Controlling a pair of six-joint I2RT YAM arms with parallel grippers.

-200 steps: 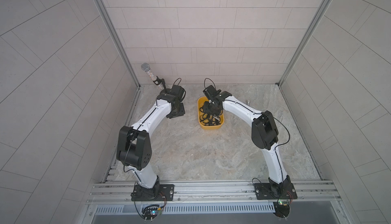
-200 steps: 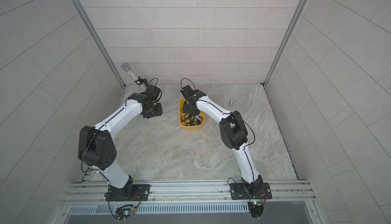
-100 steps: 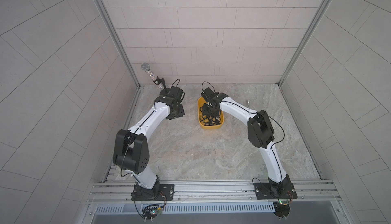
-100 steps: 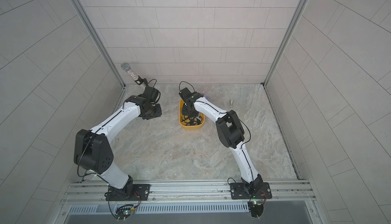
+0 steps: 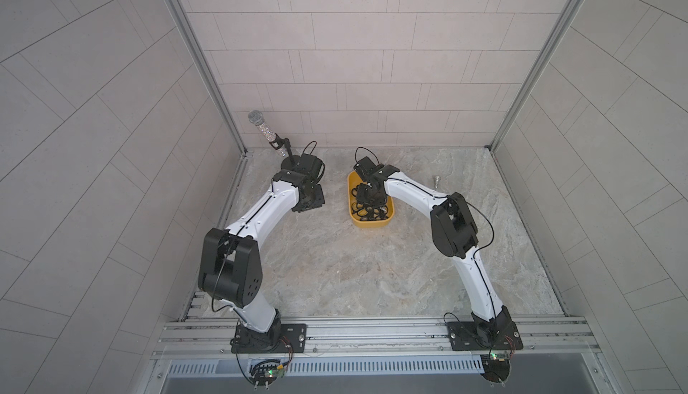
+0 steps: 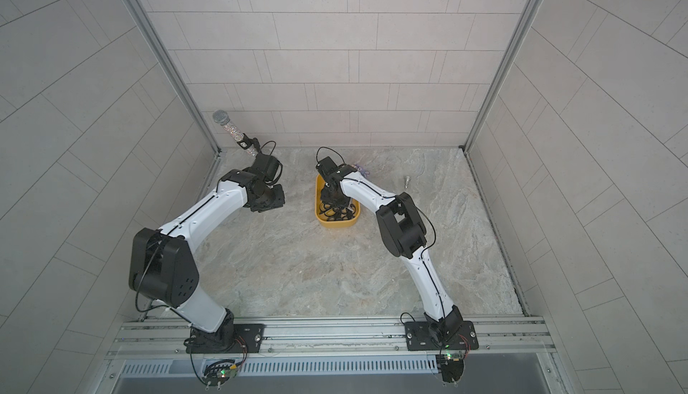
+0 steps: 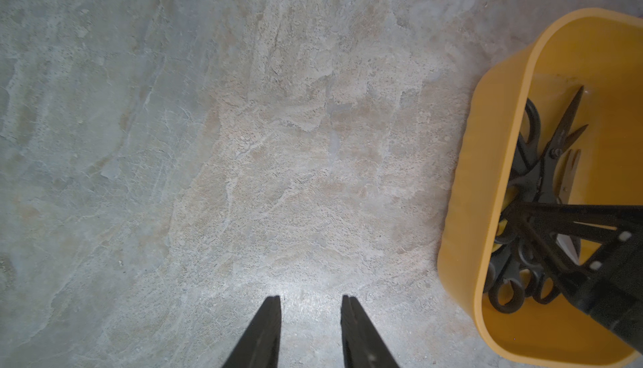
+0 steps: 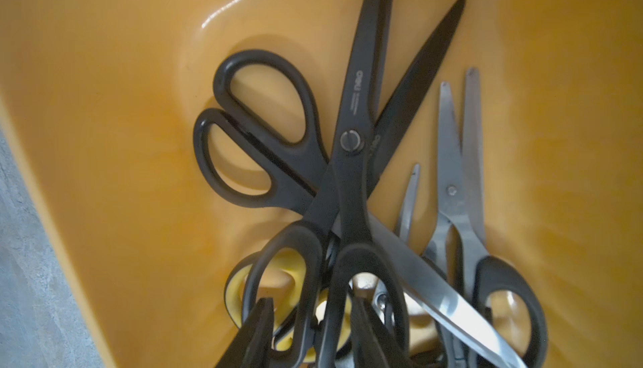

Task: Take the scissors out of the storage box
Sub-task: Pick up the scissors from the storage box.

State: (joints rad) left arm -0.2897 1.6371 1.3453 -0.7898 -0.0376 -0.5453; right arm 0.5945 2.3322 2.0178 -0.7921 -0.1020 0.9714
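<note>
Several scissors (image 7: 553,154) lie heaped in the yellow box (image 5: 368,225), which sits on the tabletop (image 5: 335,269) with its long side running from the arm bases toward the back wall. Most pairs follow that length, loops at the near end, tips toward the wall. The top black pair (image 8: 351,140) has its blades slightly spread, and a silver-bladed pair (image 8: 250,129) beneath lies the opposite way, crossing it. The right gripper (image 8: 311,301) reaches into the box, fingers partly apart astride the top pair's handle, not clamped on it. The left gripper (image 7: 311,298), partly open and empty, hangs over bare tabletop beside the box. A microphone (image 5: 260,127) stands in the back left corner; a small metal piece (image 5: 435,180) lies well to the right. In both top views the right wrist covers much of the box; the lowest handles are cut off in the right wrist view.
</note>
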